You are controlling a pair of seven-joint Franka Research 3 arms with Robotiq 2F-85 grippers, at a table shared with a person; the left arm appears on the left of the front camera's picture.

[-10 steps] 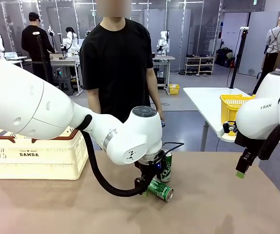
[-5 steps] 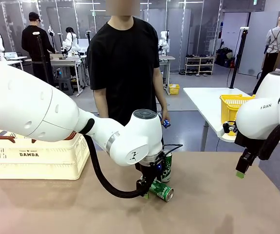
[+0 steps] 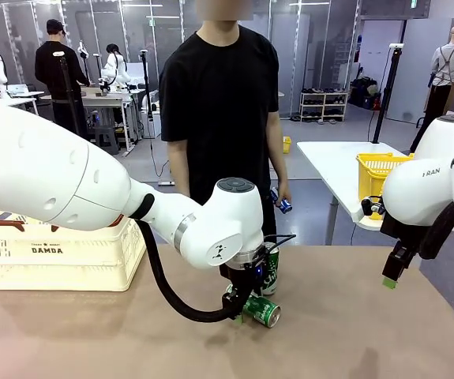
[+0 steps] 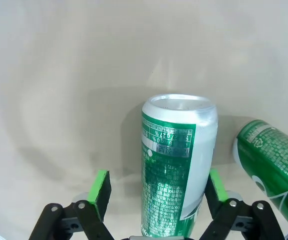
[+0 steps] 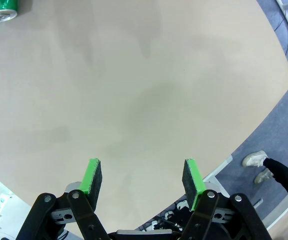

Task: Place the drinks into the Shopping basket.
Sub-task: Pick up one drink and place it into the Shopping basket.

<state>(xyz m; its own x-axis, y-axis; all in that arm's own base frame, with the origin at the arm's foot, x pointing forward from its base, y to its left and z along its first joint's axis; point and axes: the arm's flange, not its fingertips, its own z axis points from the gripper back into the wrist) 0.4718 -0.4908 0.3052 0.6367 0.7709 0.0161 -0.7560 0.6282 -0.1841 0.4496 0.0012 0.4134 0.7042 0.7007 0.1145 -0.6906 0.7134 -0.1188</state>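
Observation:
A green can (image 3: 260,309) lies on its side mid-table. My left gripper (image 3: 238,305) is down over it. In the left wrist view this can (image 4: 176,165) lies between the gripper's (image 4: 159,187) green pads. The right pad (image 4: 217,185) is at the can's side and the left pad (image 4: 102,187) stands a gap away, so the gripper is open. A second green can (image 3: 271,268) stands upright just behind; its side (image 4: 271,162) shows to the right. The person holds a blue can (image 3: 284,205) in one hand. The Shopping basket (image 3: 61,251) sits far left. My right gripper (image 3: 390,281) (image 5: 141,177) hangs open and empty.
The person stands at the table's far edge behind the cans. A yellow mesh basket (image 3: 378,172) rests on another table at the back right. The table's edge curves past my right gripper, with a person's shoes (image 5: 256,160) on the floor beyond. A green can (image 5: 1,10) shows far off.
The person has stepped to the right and lowered the hand with the blue can. My left arm has stayed over the lying can. The right arm has not moved.

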